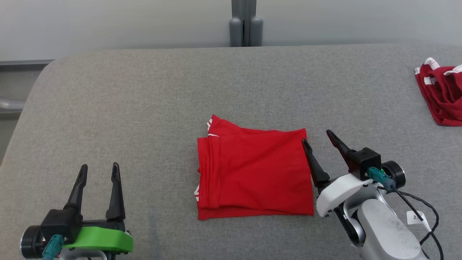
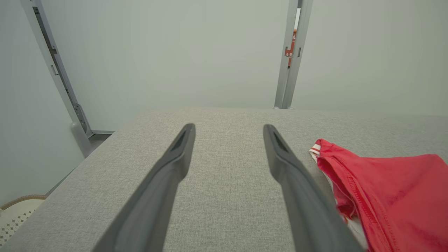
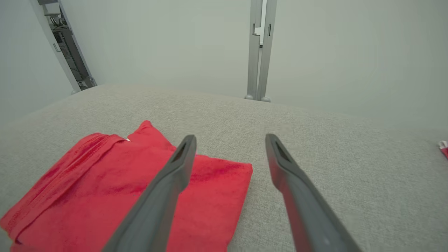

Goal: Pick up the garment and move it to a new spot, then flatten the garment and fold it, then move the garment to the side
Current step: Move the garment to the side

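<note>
The folded red garment (image 1: 252, 173) lies flat on the grey padded table (image 1: 144, 108). The right gripper (image 1: 317, 137) is at the garment's right edge, its fingers spread wide and holding nothing. The left gripper (image 1: 100, 166) is well off the garment's left side, also wide open and empty — a crumpled red-and-white cloth (image 1: 442, 92) lies far to the garment's right.

Folded garment (image 1: 252, 177): plain bright red, thin white trim at its left edge. Second garment (image 1: 442, 95), far right: darker red with white stripes. Table cover (image 1: 144, 108): mid-grey, fine heathered weave. Left gripper (image 1: 100, 165): black, with lime-green bracket (image 1: 99, 240) and teal plug (image 1: 53, 247). Right gripper (image 1: 317, 136): black, with white housing (image 1: 339, 191), second teal plug (image 1: 379, 177), black cable (image 1: 422, 206) and white tag (image 1: 417, 217). Wall (image 1: 108, 21): pale grey-green. Post (image 1: 245, 25): grey.
</note>
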